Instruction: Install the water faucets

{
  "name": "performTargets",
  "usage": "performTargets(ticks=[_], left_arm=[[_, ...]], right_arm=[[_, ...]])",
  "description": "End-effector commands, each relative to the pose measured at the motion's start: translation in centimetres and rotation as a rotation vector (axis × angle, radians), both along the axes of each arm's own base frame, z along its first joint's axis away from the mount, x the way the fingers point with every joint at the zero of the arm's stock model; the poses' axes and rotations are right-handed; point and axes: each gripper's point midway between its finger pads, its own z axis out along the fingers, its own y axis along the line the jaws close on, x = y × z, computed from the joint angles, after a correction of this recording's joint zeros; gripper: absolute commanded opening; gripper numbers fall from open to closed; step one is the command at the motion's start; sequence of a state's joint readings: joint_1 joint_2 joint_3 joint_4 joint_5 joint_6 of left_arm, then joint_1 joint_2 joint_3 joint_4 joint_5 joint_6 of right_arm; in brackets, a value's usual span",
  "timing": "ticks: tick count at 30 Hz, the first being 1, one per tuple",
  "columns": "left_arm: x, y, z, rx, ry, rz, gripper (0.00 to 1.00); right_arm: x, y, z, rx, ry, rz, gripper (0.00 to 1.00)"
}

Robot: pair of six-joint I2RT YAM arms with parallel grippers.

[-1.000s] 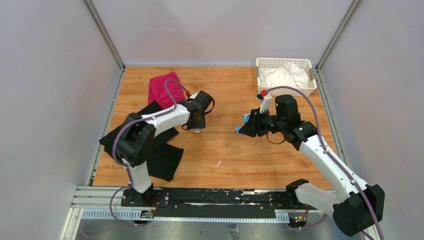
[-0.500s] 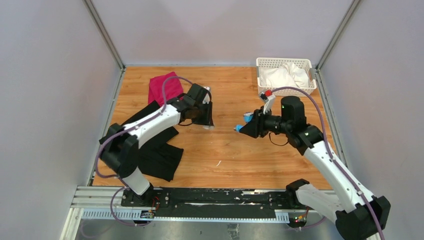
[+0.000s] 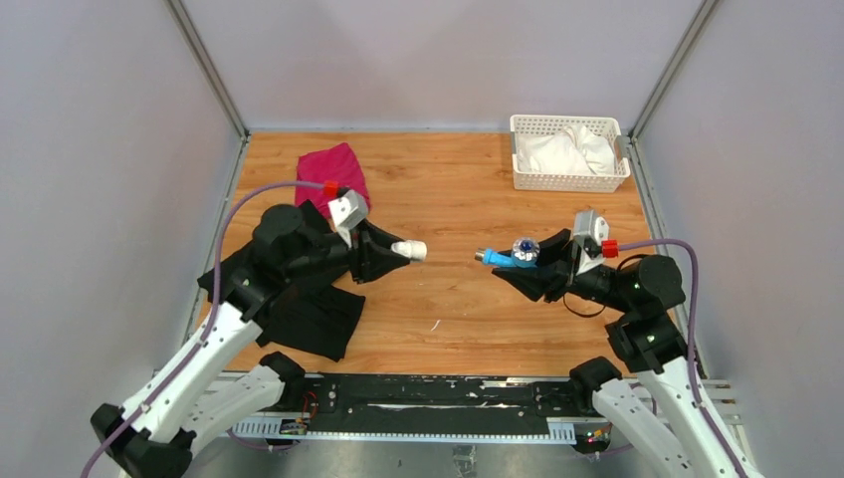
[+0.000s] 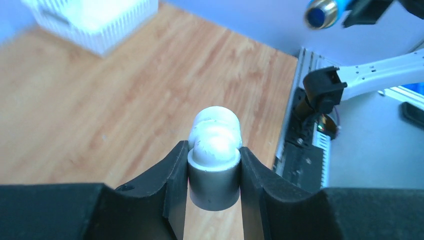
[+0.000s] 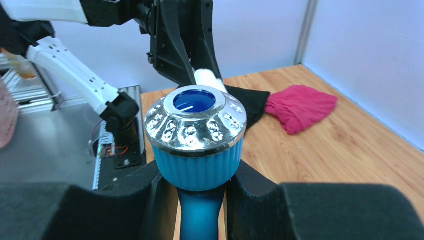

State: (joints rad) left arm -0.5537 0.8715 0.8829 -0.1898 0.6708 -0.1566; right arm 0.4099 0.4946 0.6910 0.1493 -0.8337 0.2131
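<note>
Faucet [image 3: 508, 255] is clamped in right jaws, held in air above the surface [image 3: 448, 189], knob up, blue stem end aimed left at the white pipe fitting [image 3: 408, 250]. Left jaws are closed on that fitting's grey end, with its white end pointing right. Both parts sit roughly level and face each other w/ a clear gap, prob. so the stem can go into the fitting's opening; not mated yet. In left wrist view the faucet end shows up and right of the fitting, so alignment looks off.

Vs 0.5 s ago: both arms have moved up. The fitting, then pointing down close to the surface near the red cloth [image 3: 333, 169], is now raised & horizontal. Faucet is now higher. Basket [image 3: 569, 183] is unchanged.
</note>
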Motion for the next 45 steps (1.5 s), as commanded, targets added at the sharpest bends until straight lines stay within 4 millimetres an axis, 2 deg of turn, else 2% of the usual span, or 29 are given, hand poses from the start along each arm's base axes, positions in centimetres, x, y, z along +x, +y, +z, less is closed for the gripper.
performTargets(ticks=[1,3,5,11,19,23,26,29,32,36,40,43,45], left_arm=[[-0.4,0.2,4.2,-0.101,-0.418,-0.049,0.0],[-1.7,0.0,4.7,-0.078,-0.614,-0.149,0.0],[-1.6,0.0,5.3,-0.059,-0.72,-0.173,0.0],[-1.4,-0.3,7.2,-0.049,-0.842,-0.197,0.0],[-2.4,0.4,9.0,-0.029,-1.072,-0.21,0.0],[-3.8,0.6,10.3,-0.041,-1.183,-0.245,0.0],[-6.0,0.9,11.3,-0.069,-1.303,-0.322,0.0],[-7.6,1.0,12.1,-0.104,-1.34,-0.377,0.0],[-8.8,1.2,12.4,-0.127,-1.357,-0.423,0.0],[-9.9,1.4,12.7,-0.15,-1.367,-0.467,0.0],[-11.2,1.7,13.4,-0.173,-1.386,-0.506,0.0],[-12.0,2.0,14.0,-0.185,-1.41,-0.522,0.0],[-12.5,2.2,14.4,-0.192,-1.426,-0.532,0.0]], right_arm=[[-2.0,1.5,1.5,-0.028,-0.089,0.194,0.0],[-2.0,1.9,1.8,-0.032,-0.071,0.222,0.0],[-1.5,2.4,1.7,-0.039,-0.047,0.228,0.0],[-2.4,3.0,2.4,-0.036,-0.09,0.282,0.0],[-4.2,3.6,3.5,-0.011,-0.099,0.429,0.0],[-4.9,3.5,4.5,-0.018,-0.108,0.463,0.0],[-5.2,3.6,5.6,-0.016,-0.094,0.499,0.0],[-5.2,4.0,6.2,-0.006,-0.088,0.518,0.0],[-5.4,4.3,6.4,0.021,-0.204,0.478,0.0],[-6.2,4.7,6.3,0.023,-0.299,0.474,0.0],[-6.9,5.2,7.3,0.054,-0.366,0.476,0.0],[-8.1,5.8,7.9,0.073,-0.423,0.512,0.0],[-8.5,6.5,7.7,0.063,-0.455,0.529,0.0]])
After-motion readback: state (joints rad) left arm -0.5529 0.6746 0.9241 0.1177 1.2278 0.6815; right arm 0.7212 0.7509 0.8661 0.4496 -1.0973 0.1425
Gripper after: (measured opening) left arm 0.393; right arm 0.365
